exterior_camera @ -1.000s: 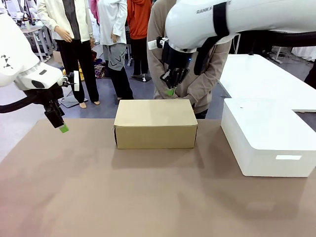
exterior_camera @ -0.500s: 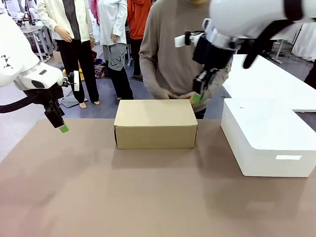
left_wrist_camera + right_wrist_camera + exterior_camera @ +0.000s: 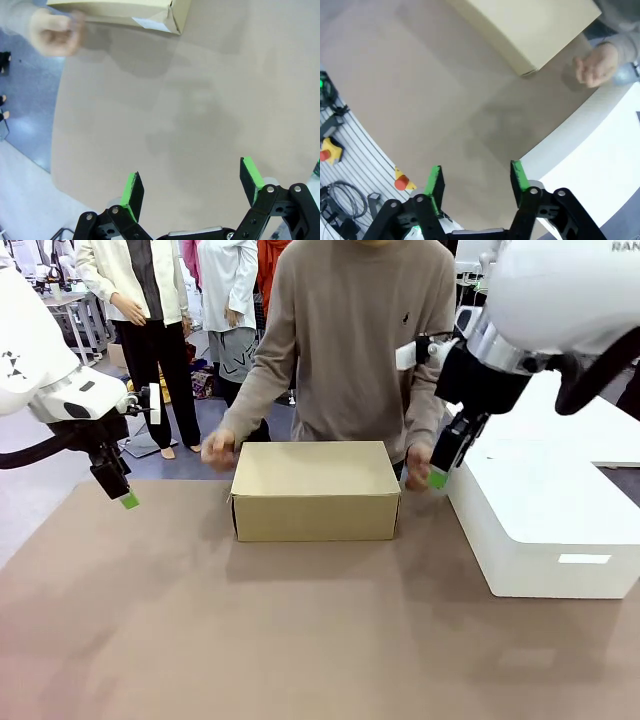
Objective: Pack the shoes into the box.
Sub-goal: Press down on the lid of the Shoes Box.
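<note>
Box: the tan cardboard shoebox [image 3: 315, 490] sits closed at the middle of the brown table [image 3: 300, 640], toward its far edge; its corner shows at the top of the left wrist view [image 3: 150, 12] and the right wrist view [image 3: 530, 30]
Person: stands at the far side in a taupe sweater [image 3: 355, 340], one blurred hand [image 3: 218, 450] just beside the box's left end, the other hand [image 3: 418, 462] just beside its right end
Left gripper: the left gripper [image 3: 122, 492] hangs above the table's far left corner, well apart from the box; in its wrist view [image 3: 192, 192] the green-padded fingers [image 3: 132, 192] stand spread wide with nothing between them
Right gripper: the right gripper [image 3: 440, 465] hangs between the box's right end and the white block [image 3: 545, 525], close to the person's hand; in its wrist view [image 3: 476, 182] the green pads [image 3: 519, 175] stand parted over bare table, gripping nothing
White block: a large white rectangular block rests on the right side of the table, near the box but apart from it
</note>
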Tool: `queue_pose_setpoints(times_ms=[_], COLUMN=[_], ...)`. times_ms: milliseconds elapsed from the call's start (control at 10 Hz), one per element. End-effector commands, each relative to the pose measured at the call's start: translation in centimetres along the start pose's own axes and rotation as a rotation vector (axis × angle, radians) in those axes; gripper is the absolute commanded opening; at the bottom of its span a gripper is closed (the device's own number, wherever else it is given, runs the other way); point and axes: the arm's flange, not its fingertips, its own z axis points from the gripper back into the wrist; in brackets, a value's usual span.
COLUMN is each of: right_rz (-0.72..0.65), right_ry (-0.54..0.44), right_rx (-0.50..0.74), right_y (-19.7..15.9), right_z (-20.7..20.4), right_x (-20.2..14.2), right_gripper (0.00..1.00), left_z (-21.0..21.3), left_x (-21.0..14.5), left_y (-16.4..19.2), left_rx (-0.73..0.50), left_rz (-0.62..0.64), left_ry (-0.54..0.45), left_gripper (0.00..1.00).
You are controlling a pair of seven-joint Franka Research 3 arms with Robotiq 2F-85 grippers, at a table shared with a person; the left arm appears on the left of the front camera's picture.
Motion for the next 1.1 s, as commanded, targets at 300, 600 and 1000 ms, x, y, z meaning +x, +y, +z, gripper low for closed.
queue_pose_setpoints(times_ms=[300, 600, 1000], right_rz=[0.022, -0.011, 0.006], right_ry=[0.029, 0.031, 0.07], right_rx=[0.039, 0.024, 0.037], right_y=[1.0, 1.0, 1.3], right_z=[-5.1, -7.4, -6.1], right_x=[-2.6, -2.4, -2.6], right_gripper=[1.0, 1.0, 1.0], left_z=[0.1, 0.1, 0.1], left_x=[-0.4, -0.4, -0.4], left_y=[0.1, 0.1, 0.1], left_rx=[0.004, 0.004, 0.004], left_rz=[-0.018, -0.018, -0.018], left_ry=[0.006, 0.006, 0.006], left_gripper=[1.0, 1.0, 1.0])
